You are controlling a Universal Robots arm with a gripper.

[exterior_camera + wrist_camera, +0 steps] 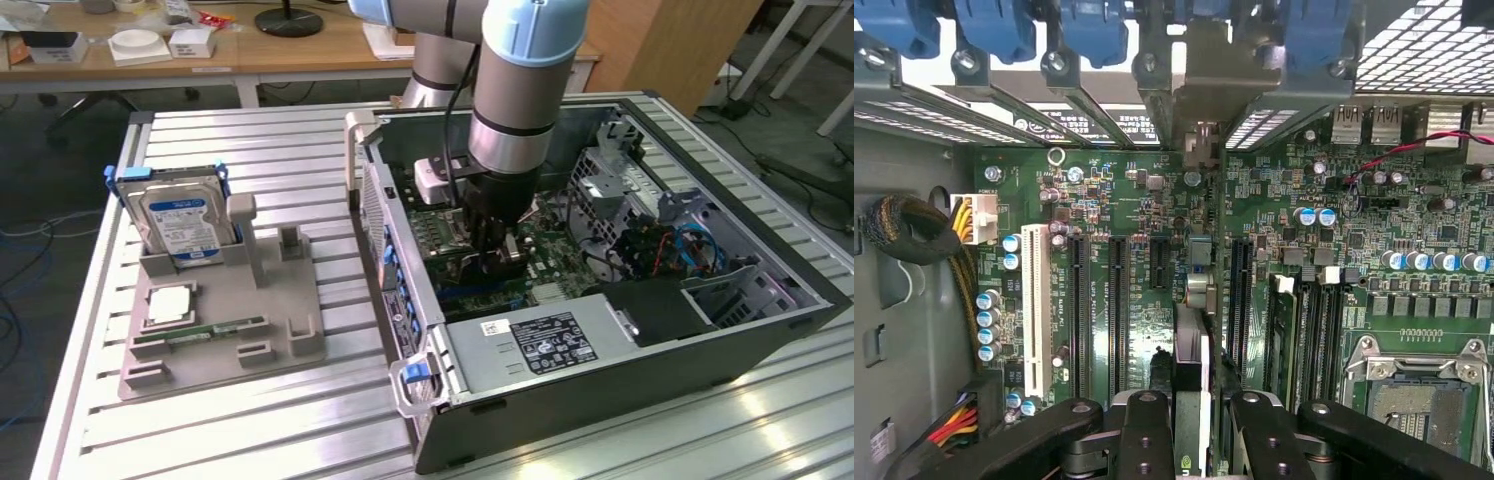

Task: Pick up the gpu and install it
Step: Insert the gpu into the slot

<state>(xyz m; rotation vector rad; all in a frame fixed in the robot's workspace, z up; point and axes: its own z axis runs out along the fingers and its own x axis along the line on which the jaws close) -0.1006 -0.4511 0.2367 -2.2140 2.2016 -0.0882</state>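
Note:
The gpu stands edge-on over the green motherboard, running along a gap between the long black slots. Its metal end bracket reaches the row of blue-clipped rear openings of the case. My gripper is shut on the card, with a black finger on either side of its edge. In the exterior view the gripper is down inside the open computer case, just above the board. Whether the card's edge sits in a slot is hidden.
A white slot, memory slots and a CPU socket flank the card. Cable bundles lie near one wall. Outside the case, a grey fixture holds a hard drive, a chip and a memory stick.

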